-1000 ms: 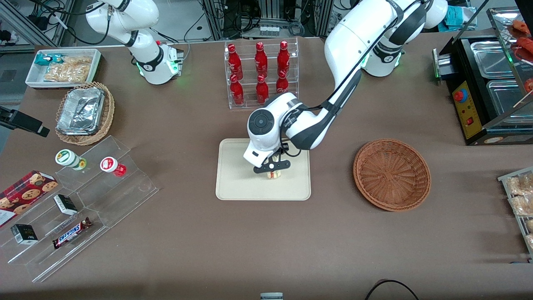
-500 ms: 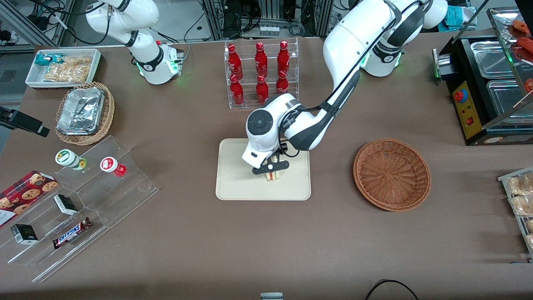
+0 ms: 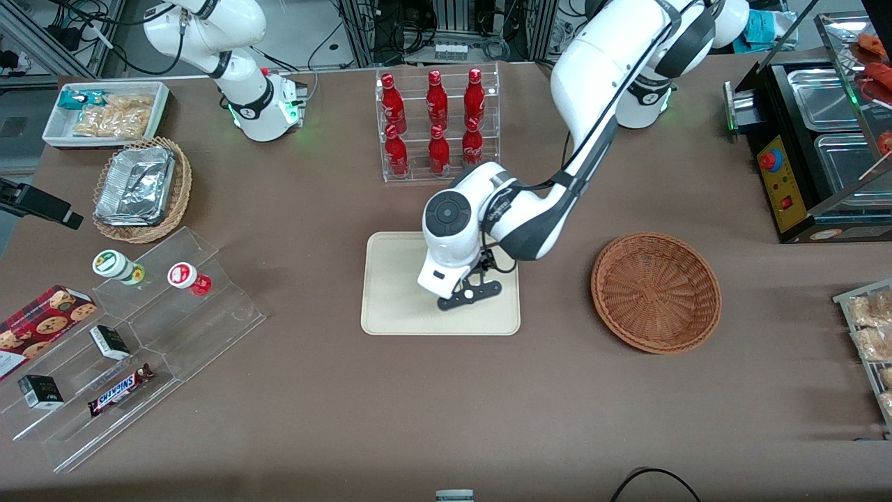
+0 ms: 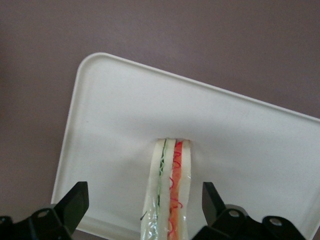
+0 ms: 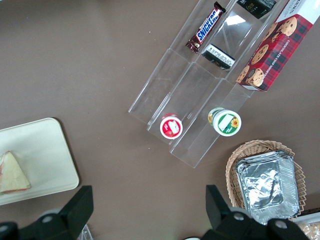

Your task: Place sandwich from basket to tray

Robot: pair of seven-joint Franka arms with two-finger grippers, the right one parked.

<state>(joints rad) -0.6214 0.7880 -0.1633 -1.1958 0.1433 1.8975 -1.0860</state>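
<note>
The sandwich (image 4: 170, 190) stands on its edge on the cream tray (image 4: 110, 110), its red and green filling lines facing the wrist camera. My left gripper (image 4: 144, 210) hovers over it, open, with both black fingers (image 4: 75, 202) well clear of the bread on either side. In the front view the gripper (image 3: 468, 296) hangs over the tray (image 3: 390, 293) and covers the sandwich. The right wrist view shows the sandwich (image 5: 12, 174) resting on the tray (image 5: 40, 150). The reddish-brown basket (image 3: 655, 291) sits empty toward the working arm's end of the table.
A clear rack of red bottles (image 3: 435, 125) stands farther from the camera than the tray. A tiered acrylic stand with snacks (image 3: 132, 328) and a tan basket with foil containers (image 3: 139, 188) lie toward the parked arm's end. A black food warmer (image 3: 815, 139) is at the working arm's end.
My gripper has shifted slightly toward the basket and nearer the camera. The sandwich that showed beneath it in the front view is now covered by the hand.
</note>
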